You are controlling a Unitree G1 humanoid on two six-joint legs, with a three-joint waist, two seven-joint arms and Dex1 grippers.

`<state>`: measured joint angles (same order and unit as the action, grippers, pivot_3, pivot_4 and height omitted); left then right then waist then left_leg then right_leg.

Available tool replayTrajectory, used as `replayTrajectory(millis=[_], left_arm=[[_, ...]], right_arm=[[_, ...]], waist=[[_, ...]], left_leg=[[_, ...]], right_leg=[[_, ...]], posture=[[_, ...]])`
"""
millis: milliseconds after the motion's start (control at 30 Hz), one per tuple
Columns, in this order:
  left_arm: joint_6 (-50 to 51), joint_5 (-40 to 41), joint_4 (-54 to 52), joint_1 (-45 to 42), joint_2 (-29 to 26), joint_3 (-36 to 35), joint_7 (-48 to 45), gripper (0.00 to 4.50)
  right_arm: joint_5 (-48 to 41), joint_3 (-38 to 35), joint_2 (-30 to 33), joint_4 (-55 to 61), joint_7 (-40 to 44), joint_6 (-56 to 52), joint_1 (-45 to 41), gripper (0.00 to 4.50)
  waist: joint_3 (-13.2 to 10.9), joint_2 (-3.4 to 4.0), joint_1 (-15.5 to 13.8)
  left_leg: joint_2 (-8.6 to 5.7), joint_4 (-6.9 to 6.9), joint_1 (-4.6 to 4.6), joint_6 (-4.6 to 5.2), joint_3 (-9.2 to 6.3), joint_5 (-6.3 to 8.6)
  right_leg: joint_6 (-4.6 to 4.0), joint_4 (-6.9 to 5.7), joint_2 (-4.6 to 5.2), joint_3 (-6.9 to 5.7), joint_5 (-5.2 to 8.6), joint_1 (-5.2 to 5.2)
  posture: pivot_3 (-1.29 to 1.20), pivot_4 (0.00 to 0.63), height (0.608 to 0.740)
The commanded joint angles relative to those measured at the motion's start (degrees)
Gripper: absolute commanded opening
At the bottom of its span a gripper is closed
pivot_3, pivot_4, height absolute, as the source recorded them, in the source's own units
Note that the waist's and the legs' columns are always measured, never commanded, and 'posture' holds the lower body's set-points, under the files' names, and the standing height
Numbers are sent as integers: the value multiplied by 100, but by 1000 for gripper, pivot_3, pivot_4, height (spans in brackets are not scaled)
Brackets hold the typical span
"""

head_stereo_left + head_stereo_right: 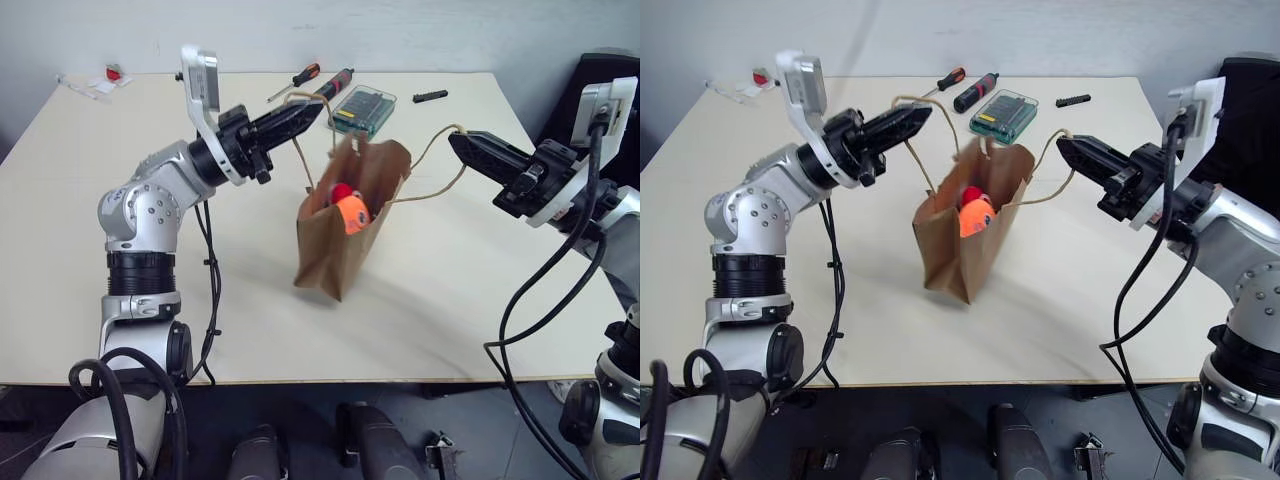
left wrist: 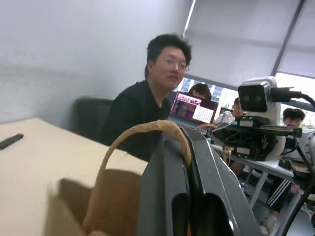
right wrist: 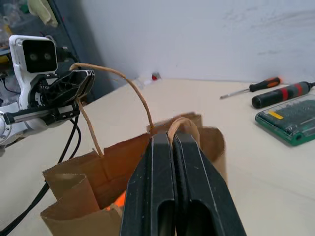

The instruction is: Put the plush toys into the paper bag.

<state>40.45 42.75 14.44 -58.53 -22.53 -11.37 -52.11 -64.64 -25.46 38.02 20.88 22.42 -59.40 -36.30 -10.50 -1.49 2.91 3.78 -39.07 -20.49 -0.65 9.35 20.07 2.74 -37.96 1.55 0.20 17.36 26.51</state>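
Note:
The brown paper bag (image 1: pixel 335 250) stands tilted in the middle of the table, mouth open. Inside it lie the plush toys: the orange one (image 1: pixel 351 214) and the smaller red-and-white one (image 1: pixel 341 192) behind it. My left gripper (image 1: pixel 318 108) is shut on one cord handle (image 2: pixel 142 129) and holds it up on the bag's left. My right gripper (image 1: pixel 455 140) is shut on the other handle (image 3: pixel 184 125) on the bag's right. Both cords are pulled apart above the bag.
A green transparent box (image 1: pixel 364 110) lies just behind the bag. Two screwdrivers (image 1: pixel 296 80) and a small black part (image 1: pixel 430 96) lie along the far edge, small red-and-white items (image 1: pixel 112 75) at the far left corner. People (image 2: pixel 147 98) sit beyond the table.

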Motion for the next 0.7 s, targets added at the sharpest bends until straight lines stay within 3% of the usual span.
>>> replayTrajectory(millis=[33,100,200,333,467,600,700], left_arm=[[14,13,-203,92,-43,140,-240,0],[-18,-75,-281,245,-92,235,-316,0],[105,-7,-426,428,-196,152,-234,640],[416,203,-929,764,-508,-23,-176,1837],[871,581,-1701,1222,-942,-368,1,3005],[1296,1014,-2620,1940,-1399,-771,236,4275],[1437,1268,-3019,2294,-1558,-1029,491,4470]], right_arm=[[-126,20,10,288,-94,129,220,19],[-218,134,-87,392,-187,128,319,19],[-419,300,-197,559,-340,77,437,639],[-719,316,-93,707,-395,63,544,1959],[-1241,-101,442,705,-345,-2,731,3263],[-1761,-621,1060,721,-154,-116,1292,3320],[-1847,-696,1215,772,-146,-59,1707,3320]], waist=[[0,0,1],[0,0,12],[0,0,25],[0,0,25],[0,0,13],[0,0,-4],[0,-2,-5]], left_leg=[[1,1,0,0,-1,0],[0,0,1,0,1,0],[3,-1,3,0,2,0],[4,0,1,-1,0,0],[3,0,1,0,-1,0],[3,3,1,0,-8,0],[3,2,3,1,-13,1]], right_leg=[[0,0,-1,-1,0,0],[0,-2,0,2,0,0],[0,-6,-3,3,0,1],[-1,-4,-2,3,0,2],[-1,-2,1,3,0,1],[-1,3,2,1,0,-4],[0,6,1,1,0,-11]], posture=[[0,150,740],[0,150,740],[0,150,740],[0,150,740],[0,150,740],[0,150,740],[0,150,740]])
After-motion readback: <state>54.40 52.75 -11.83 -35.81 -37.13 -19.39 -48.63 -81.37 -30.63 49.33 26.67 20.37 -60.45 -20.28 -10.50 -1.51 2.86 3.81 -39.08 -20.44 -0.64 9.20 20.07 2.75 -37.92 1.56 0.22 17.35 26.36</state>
